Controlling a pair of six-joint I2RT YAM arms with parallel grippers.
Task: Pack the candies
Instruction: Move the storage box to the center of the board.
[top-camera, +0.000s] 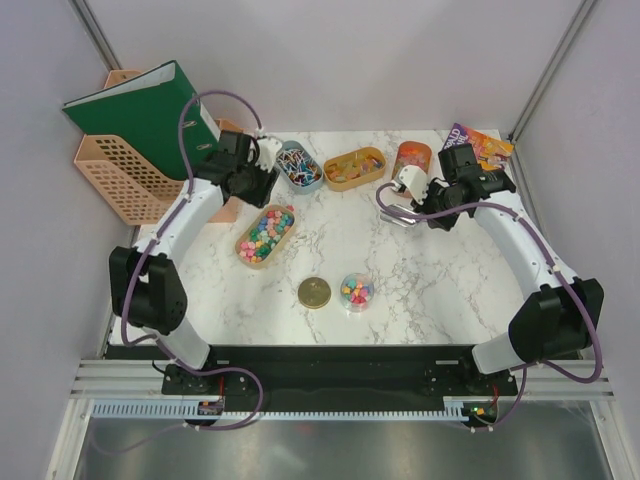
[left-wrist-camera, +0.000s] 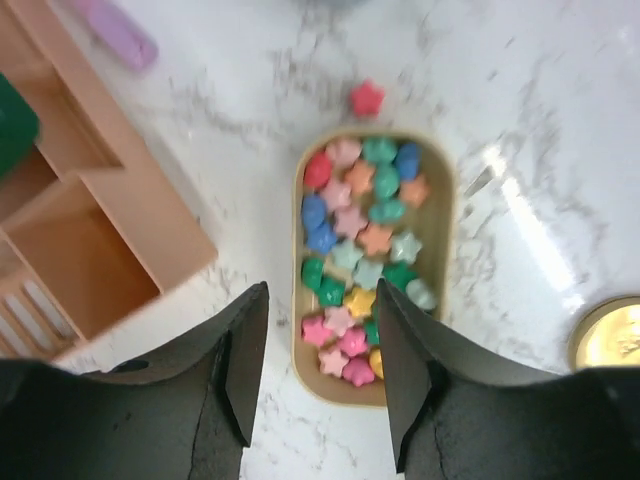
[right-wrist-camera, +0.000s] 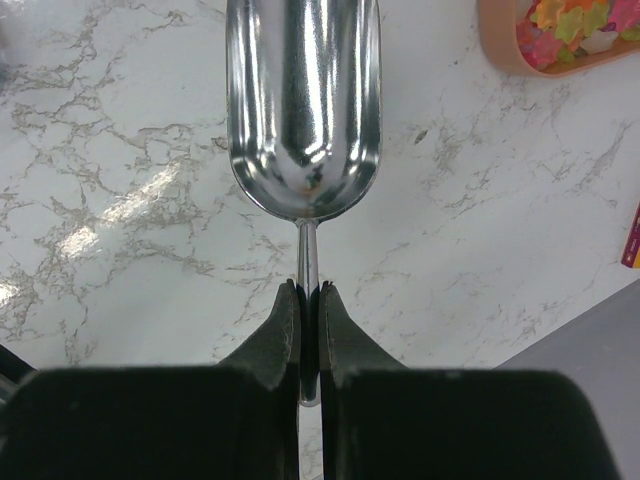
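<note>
The candies (left-wrist-camera: 360, 250) are small star-shaped sweets in mixed colours, lying in a tan oval tray (left-wrist-camera: 443, 215) on the marble table; the tray also shows in the top view (top-camera: 265, 236). One red star candy (left-wrist-camera: 366, 97) lies loose on the table beyond the tray. My left gripper (left-wrist-camera: 320, 370) is open and empty, above the tray's near end; in the top view it (top-camera: 252, 186) sits behind the tray. More candies fill a small clear jar (top-camera: 356, 291). My right gripper (right-wrist-camera: 309, 305) is shut on the handle of the silver scoop (right-wrist-camera: 303, 100), whose bowl is empty; the top view shows this gripper (top-camera: 412, 203) at the back right.
A round gold lid (top-camera: 314, 292) lies left of the jar. A blue oval tray (top-camera: 299, 165), an orange oval tray (top-camera: 354, 168) of sweets, an orange cup (top-camera: 412, 157) and a candy bag (top-camera: 480, 145) stand at the back. A peach organiser (top-camera: 120, 175) with a green binder (top-camera: 145, 110) is at the left.
</note>
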